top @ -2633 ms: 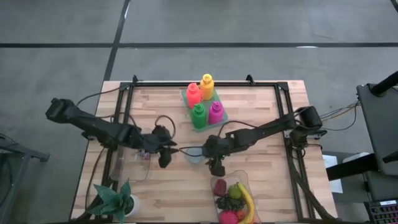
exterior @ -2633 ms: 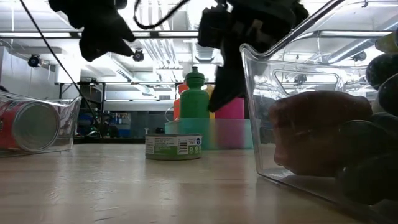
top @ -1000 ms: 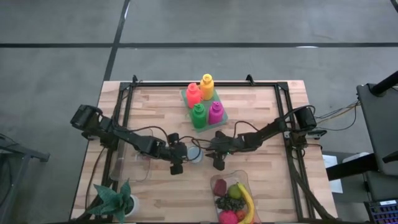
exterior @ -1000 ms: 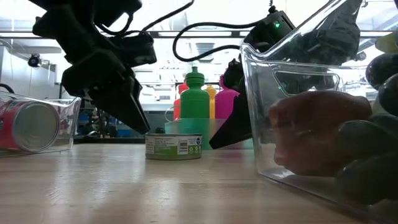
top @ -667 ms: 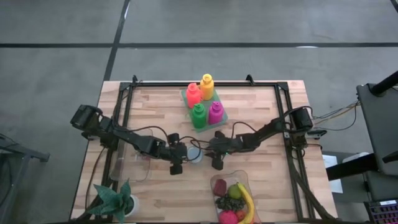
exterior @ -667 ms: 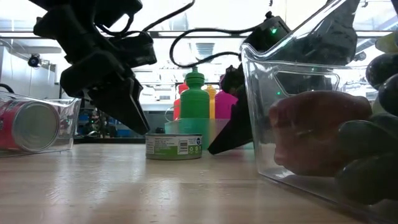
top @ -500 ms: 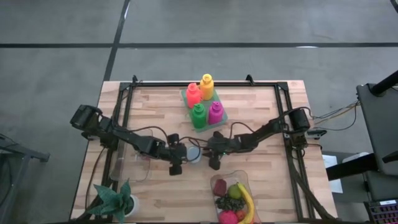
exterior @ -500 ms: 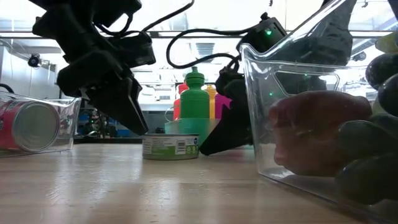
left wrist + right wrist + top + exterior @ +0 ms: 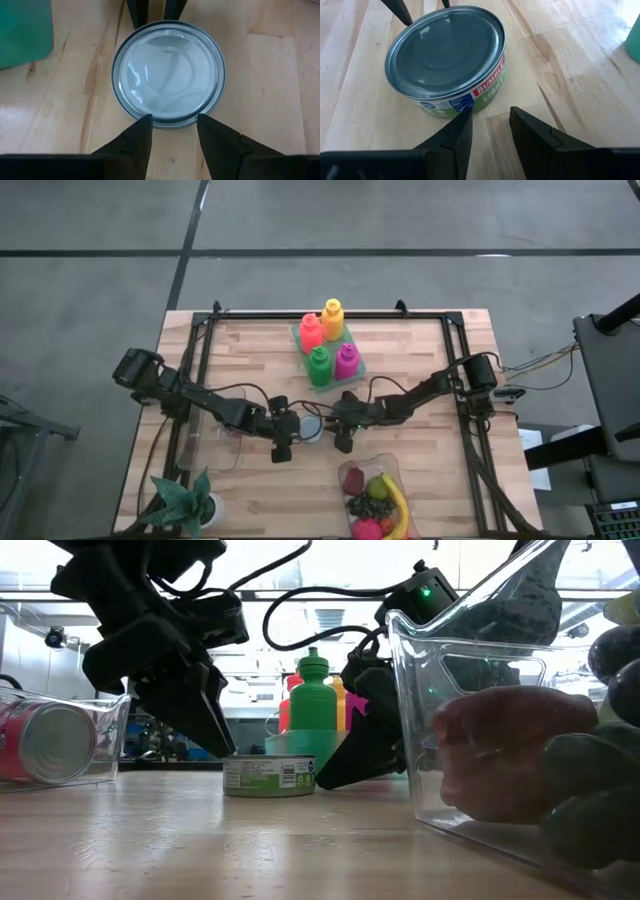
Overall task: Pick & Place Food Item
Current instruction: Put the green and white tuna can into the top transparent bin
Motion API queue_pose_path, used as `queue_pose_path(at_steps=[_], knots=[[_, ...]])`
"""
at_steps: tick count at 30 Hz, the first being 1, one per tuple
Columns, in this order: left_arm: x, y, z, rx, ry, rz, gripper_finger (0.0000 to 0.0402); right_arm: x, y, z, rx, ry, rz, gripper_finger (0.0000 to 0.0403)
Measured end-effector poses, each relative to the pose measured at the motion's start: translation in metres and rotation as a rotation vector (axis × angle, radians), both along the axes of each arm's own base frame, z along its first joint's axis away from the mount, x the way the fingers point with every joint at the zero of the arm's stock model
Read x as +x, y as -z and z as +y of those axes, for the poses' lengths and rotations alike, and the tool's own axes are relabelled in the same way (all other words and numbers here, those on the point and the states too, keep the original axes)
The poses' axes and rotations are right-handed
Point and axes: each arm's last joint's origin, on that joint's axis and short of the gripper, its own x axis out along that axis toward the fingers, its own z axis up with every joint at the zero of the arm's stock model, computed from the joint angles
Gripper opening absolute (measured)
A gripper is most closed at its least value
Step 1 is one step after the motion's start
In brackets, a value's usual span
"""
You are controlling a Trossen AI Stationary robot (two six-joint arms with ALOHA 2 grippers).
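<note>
A flat, round tin can with a green label (image 9: 312, 428) stands upright on the wooden table (image 9: 420, 360), seen also in the low view (image 9: 268, 776). My left gripper (image 9: 296, 430) is at the can's left side, slanting down, its fingers a little apart (image 9: 175, 122). My right gripper (image 9: 331, 426) is at the can's right side, low and slanting down, fingers also a little apart (image 9: 489, 112). Nothing sits between either pair of fingers. My left gripper meets the can's rim on its left side (image 9: 170, 126) with both fingertips (image 9: 145, 122), slanting down from the table's left. The can stays flat on the table. My right gripper touches the can's labelled side wall (image 9: 462, 102) with one fingertip (image 9: 464, 116), slanting down from the table's right. I cannot tell whether the other fingertip touches.
A clear bin of fruit (image 9: 375, 500) (image 9: 500, 740) stands near the front edge, close to the right gripper. A teal tray with coloured bottles (image 9: 330, 350) is behind the can. A clear box with a red can (image 9: 55, 740) and a potted plant (image 9: 185, 500) are at the left.
My right gripper has come down and toward the table's left, up against the can, and has slid the can a short way along the table toward my left gripper. The can stays upright.
</note>
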Motion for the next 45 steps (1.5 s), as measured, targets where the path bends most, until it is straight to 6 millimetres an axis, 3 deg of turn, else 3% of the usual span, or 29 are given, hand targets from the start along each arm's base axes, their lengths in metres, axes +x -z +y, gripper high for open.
queue_pose_path(at_steps=[12,19,24,30,37,45], knots=[[0.012,0.018,-0.005,-0.033,0.014,-0.015,0.0159,0.001,0.0,0.0,-0.001,-0.004,0.004,0.0134],[0.012,0.018,-0.005,-0.034,0.019,-0.02,0.0159,0.001,0.0,0.0,0.001,-0.003,0.003,0.0134],[0.014,0.01,-0.005,-0.042,0.02,-0.031,0.0159,0.001,0.0,0.0,0.001,-0.002,0.002,0.0134],[0.014,-0.016,-0.003,-0.04,0.001,-0.103,0.0159,0.002,-0.001,0.001,0.003,-0.003,-0.007,0.0134],[-0.001,-0.022,0.001,-0.009,-0.001,0.008,0.0159,0.002,-0.001,0.001,0.003,-0.004,-0.006,0.0134],[-0.013,-0.006,0.004,0.017,0.001,0.105,0.0159,0.002,-0.001,0.001,0.001,-0.004,-0.004,0.0134]])
